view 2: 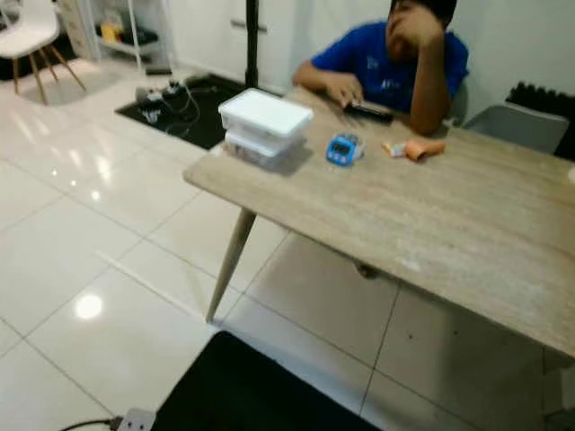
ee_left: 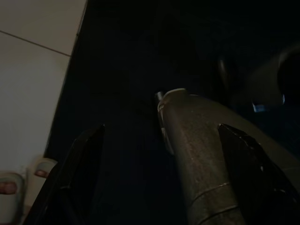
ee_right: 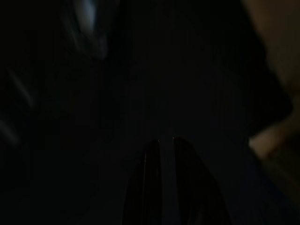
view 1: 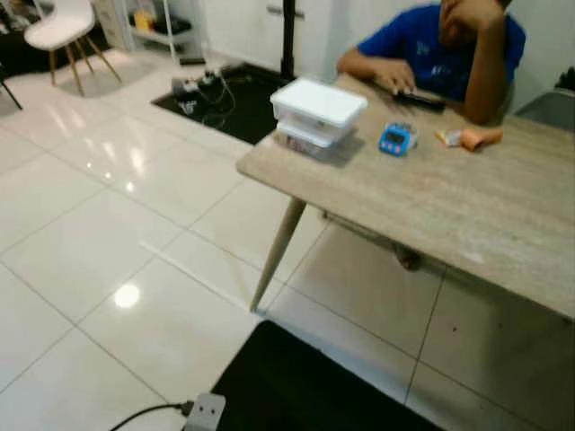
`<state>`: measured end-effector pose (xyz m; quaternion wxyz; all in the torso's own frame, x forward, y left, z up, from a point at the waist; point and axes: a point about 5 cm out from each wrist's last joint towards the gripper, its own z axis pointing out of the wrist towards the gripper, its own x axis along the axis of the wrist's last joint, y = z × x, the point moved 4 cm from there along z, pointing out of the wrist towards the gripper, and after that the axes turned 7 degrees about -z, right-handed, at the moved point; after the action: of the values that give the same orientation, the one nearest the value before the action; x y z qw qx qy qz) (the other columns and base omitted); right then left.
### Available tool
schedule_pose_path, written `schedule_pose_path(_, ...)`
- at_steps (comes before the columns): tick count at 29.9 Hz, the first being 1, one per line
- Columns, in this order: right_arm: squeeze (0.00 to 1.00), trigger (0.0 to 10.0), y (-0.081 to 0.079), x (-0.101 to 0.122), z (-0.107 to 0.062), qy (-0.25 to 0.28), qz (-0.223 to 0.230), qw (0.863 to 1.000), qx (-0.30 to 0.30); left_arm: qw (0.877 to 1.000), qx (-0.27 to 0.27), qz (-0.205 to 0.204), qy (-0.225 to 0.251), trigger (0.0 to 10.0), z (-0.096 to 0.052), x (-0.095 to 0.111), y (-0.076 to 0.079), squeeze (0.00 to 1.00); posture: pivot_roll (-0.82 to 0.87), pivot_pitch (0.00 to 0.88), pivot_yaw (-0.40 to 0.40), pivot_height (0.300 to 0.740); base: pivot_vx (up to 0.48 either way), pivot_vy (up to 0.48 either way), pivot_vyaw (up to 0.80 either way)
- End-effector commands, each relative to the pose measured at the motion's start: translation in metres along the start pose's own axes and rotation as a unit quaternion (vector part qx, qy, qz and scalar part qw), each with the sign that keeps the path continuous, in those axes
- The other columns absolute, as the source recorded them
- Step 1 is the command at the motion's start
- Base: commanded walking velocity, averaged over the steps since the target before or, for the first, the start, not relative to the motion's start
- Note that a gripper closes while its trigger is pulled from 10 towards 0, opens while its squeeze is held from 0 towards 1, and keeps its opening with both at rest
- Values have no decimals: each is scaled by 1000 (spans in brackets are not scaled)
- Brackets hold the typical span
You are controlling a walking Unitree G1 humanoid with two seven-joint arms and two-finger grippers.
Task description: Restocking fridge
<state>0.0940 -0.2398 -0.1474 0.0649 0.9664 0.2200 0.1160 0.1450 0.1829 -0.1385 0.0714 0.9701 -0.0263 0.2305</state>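
Stacked white containers (view 1: 316, 114) are sitting at the table (view 1: 449, 206) corner, well away from both hanging arms; left jaws spread wide, right jaws pressed together.

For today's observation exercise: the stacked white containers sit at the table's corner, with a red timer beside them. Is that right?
Not quite. The timer is blue, not red, as the left eye view shows. The stacked white containers do sit at the corner of the table, beside it.

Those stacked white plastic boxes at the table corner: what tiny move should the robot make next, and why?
Probably step closer to the light wooden table. The stacked white lidded plastic boxes sit at its near corner, apart from the robot, and both arms hang low: the left gripper has its jaws spread, the right gripper nearly closed.
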Motion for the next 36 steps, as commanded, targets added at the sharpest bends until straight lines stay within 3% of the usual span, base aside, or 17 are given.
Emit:
schedule_pose_path(1, 0, 10000, 3, 0, 0, 0, 1, 1000, -4, 999, -5, -3, -32, 10000, -2, -19, 4, 0, -65, 102, -6, 740, 337, 0, 0)
schedule_pose_path(25, 0, 10000, 2, 0, 0, 0, 0, 1000, -4, 1000, -4, -15, -24, 10000, -1, -18, 4, 0, -63, 103, -6, 740, 331, 0, 0)
schedule_pose_path(27, 0, 10000, 2, 0, 0, 0, -1, 1000, -4, 999, -5, -28, -18, 10000, -1, -16, 5, 0, -63, 103, -6, 740, 0, 0, 0)
schedule_pose_path(36, 0, 10000, 2, -1, 0, -1, -1, 1000, -4, 999, -14, 1, -37, 10000, -2, -21, 7, 0, -62, 103, -5, 740, 0, -97, 0)
